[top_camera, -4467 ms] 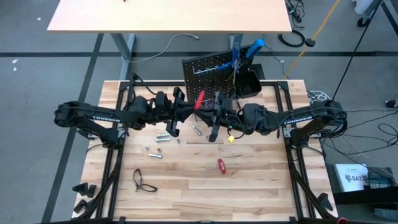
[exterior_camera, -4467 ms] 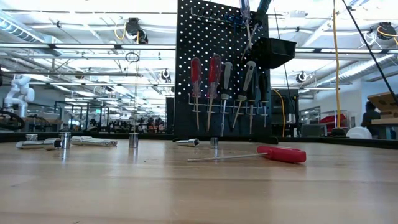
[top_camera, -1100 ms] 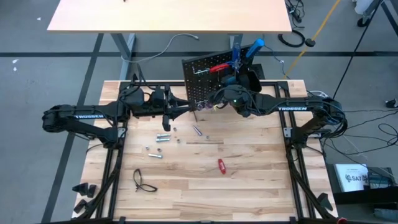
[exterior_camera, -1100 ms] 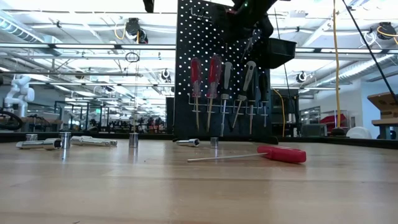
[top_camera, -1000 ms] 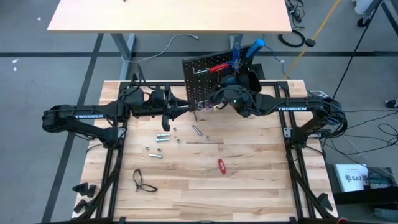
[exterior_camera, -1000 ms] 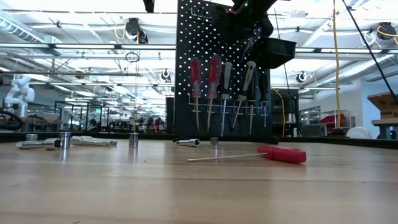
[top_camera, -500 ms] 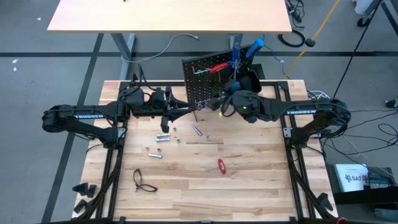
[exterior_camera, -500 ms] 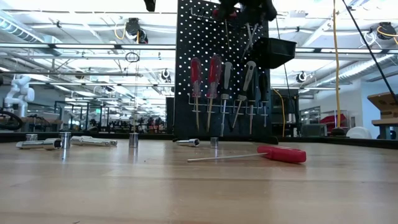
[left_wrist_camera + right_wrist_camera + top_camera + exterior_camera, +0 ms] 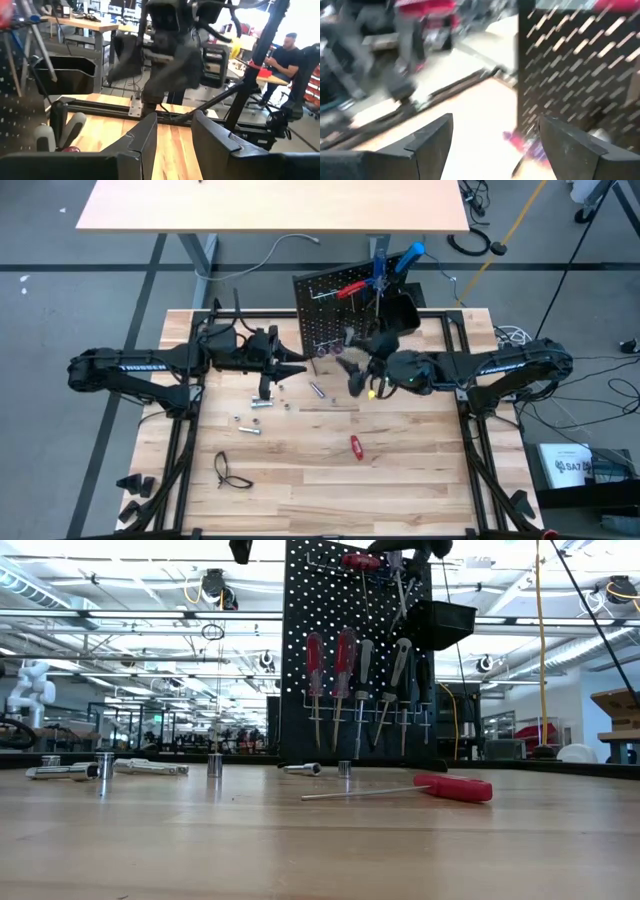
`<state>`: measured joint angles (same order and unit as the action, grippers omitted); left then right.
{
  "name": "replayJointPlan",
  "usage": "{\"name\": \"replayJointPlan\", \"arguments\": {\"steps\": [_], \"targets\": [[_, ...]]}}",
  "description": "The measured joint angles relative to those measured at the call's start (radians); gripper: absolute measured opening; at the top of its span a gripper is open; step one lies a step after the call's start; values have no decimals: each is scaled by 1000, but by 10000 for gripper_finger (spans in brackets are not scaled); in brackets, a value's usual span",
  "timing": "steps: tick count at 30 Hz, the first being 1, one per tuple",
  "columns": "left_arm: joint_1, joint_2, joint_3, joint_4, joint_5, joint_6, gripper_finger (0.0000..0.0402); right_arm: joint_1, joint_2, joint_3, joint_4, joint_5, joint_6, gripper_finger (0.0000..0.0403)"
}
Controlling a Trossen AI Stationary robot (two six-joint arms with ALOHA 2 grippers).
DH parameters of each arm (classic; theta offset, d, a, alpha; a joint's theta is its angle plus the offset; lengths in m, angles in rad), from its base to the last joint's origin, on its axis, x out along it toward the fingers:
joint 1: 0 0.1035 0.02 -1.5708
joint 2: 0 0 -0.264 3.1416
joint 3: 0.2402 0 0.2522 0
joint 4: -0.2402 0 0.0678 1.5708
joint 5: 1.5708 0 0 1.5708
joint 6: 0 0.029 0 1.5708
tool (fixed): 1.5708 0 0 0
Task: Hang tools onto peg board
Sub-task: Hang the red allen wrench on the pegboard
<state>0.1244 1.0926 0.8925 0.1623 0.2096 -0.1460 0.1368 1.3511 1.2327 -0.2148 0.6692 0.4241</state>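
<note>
Right gripper [image 9: 351, 373] open — nr peg board [image 9: 330, 310].

Bright overhead lighting, soft shadows, right wrist view motion-blurred

Dark jointed arms [image 9: 150, 367] (white lettering), black cables

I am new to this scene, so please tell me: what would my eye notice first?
The black peg board stands upright at the table's far edge, with screwdrivers hanging in a row. A red screwdriver lies loose on the table in front. The right hand, open and empty, is just before the board.
</note>
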Motion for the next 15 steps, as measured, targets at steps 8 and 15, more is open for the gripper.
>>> {"name": "replayJointPlan", "arguments": {"steps": [8, 15], "targets": [[-40, 34, 0, -79, 0, 65, 122, 51, 5, 0, -329, -297, 403, 279], [-61, 109, 0, -239, 48, 177, 122, 143, 60, 0, -425, -304, 562, 279]]}}
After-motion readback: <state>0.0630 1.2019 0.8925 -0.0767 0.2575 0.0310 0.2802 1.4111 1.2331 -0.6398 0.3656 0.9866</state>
